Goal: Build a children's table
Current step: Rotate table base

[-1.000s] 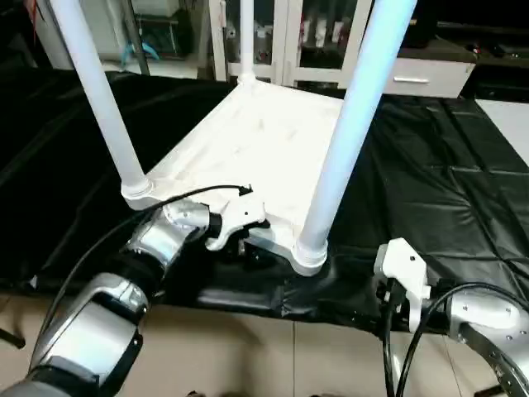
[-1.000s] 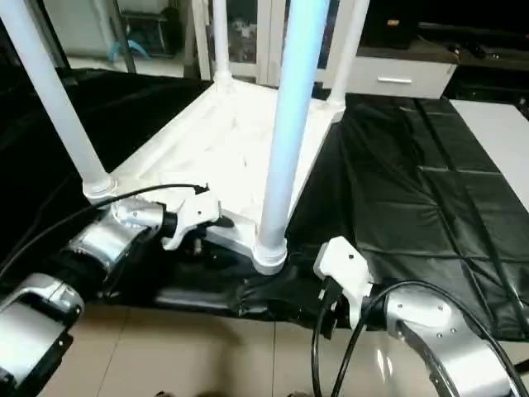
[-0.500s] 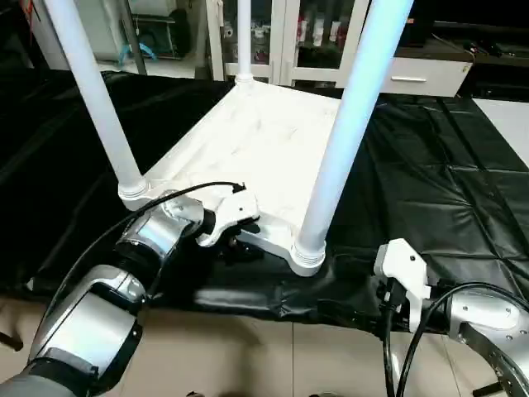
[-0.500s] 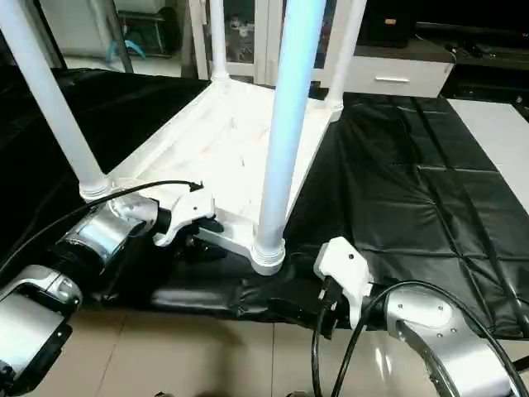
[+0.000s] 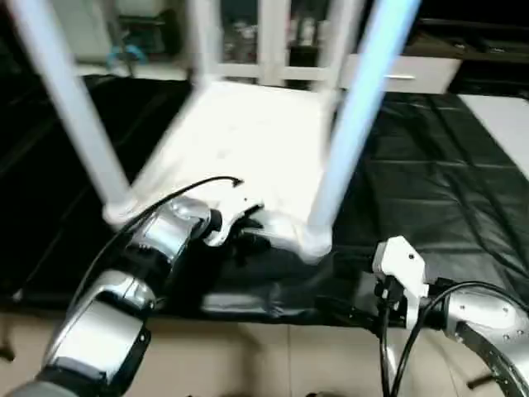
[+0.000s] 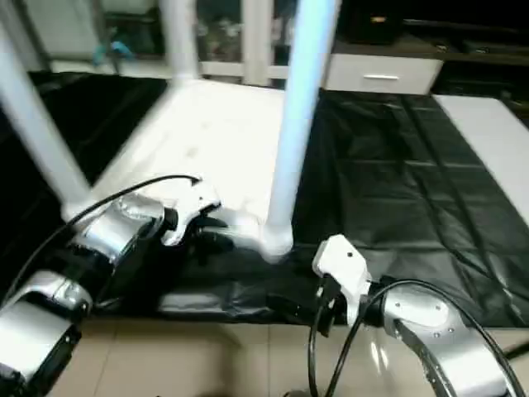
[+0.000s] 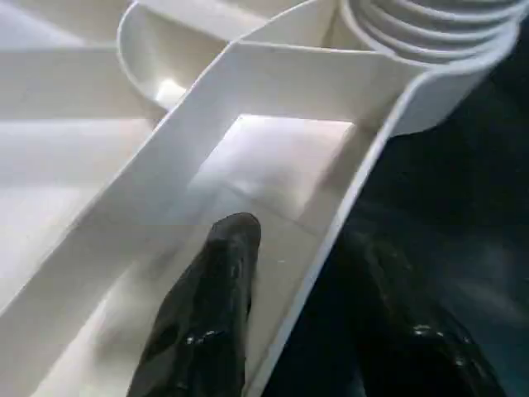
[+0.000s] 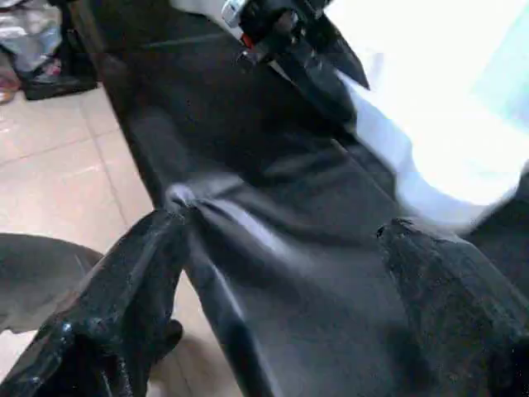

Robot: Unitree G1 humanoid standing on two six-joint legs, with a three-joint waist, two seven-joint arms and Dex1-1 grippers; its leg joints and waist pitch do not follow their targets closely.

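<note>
The children's table lies upside down on a black sheet (image 5: 430, 165), its white top (image 5: 240, 132) flat and its legs pointing up. A long white leg (image 5: 355, 124) rises from the near right corner socket (image 5: 318, 240), and another leg (image 5: 70, 107) rises at the near left. My left gripper (image 5: 248, 236) is at the near rim beside that socket. Seen from the left wrist, the left gripper (image 7: 306, 248) straddles the rim (image 7: 331, 231), one finger (image 7: 215, 289) inside and one outside, with gaps showing. My right gripper (image 8: 281, 273) hangs wide open over the sheet's front edge, holding nothing.
The sheet's wrinkled front edge (image 8: 248, 231) drops to a tiled floor (image 5: 273, 356) just before me. Cabinets and a white drawer unit (image 5: 413, 78) stand behind the sheet. Black cables loop from both wrists. Bare sheet stretches out to the right of the table.
My left gripper's fingers have drawn closer together around the table's near rim. The whole view has shifted and blurred. My right arm stays where it was.
</note>
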